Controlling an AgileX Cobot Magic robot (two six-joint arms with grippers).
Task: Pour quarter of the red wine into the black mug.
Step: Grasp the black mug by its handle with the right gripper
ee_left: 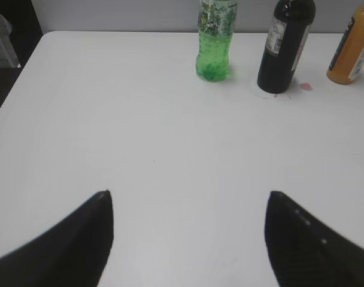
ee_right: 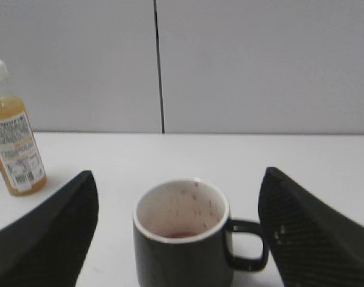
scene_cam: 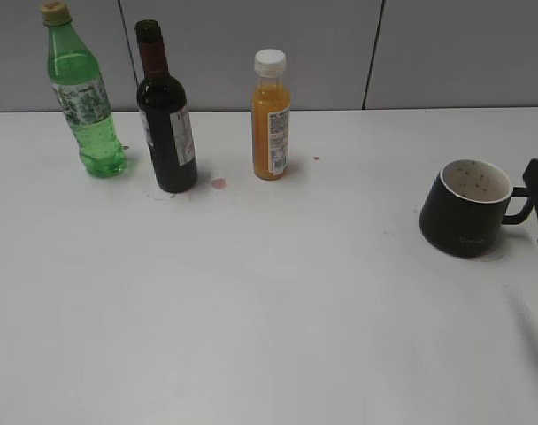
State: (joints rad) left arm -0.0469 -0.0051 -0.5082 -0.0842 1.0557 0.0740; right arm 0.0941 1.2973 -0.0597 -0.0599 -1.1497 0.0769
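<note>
Both tools wide open, nothing held; left tool (ee_left: 188,239) to be advanced toward red wine (ee_left: 285,45), ahead and right; body gripped below label; black mug (ee_right: 182,239) on table beyond right tool (ee_right: 179,233) jaws, possibly faint red residue inside.

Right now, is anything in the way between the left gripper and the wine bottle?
Nothing visible. In the left wrist view only bare white table lies between the open left gripper and the wine bottle. The green bottle stands off to its left.

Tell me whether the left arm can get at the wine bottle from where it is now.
Probably yes. The left gripper is open and empty, and only bare table lies between it and the wine bottle. The green bottle stands apart to one side.
</note>
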